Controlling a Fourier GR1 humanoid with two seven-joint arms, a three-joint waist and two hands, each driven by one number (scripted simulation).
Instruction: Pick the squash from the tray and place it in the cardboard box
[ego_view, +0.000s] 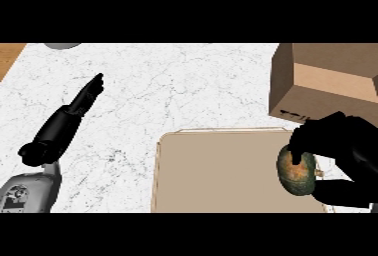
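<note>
Toward the surface's (184, 90) left edge the left hand (87, 95) rests with fingers straight, holding nothing. The tray (221, 170) lies at the near edge. At the tray's right edge the right hand (343, 150) curls round the squash (297, 170), so the grasp looks made. Carrying it to the cardboard box (325, 82) at the far right corner and releasing it there remain.

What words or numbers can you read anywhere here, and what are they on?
Cardboard box: small dark marks low on its front wall, too small to read.
Left forearm: dark marks on its grey casing, too blurred to read.
Squash, tray, right hand: no writing seen.
</note>
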